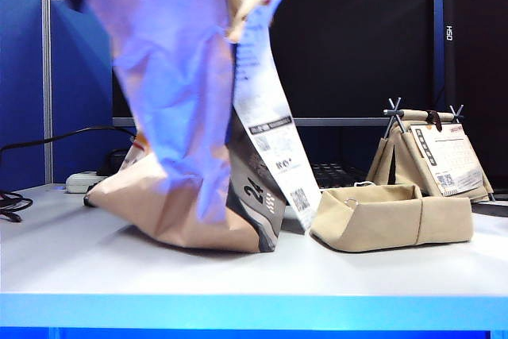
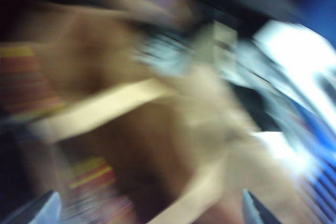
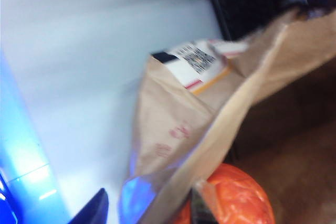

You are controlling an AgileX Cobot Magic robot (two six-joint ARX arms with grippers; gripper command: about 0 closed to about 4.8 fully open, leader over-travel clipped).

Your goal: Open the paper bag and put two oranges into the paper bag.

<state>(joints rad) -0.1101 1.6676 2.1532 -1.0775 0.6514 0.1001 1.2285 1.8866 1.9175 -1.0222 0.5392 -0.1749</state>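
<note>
Left wrist view is smearing badly: my left gripper is showing only two finger tips at the frame edge, spread wide, with brown bag paper and a handle strap blurring between. Exterior view is cropping the bag top; only dark parts of the arms are showing at its top edge. Right gripper is being cut by the edge, paper running between its fingers. One orange is peeking out, half covered; the second isn't showing anywhere.
</note>
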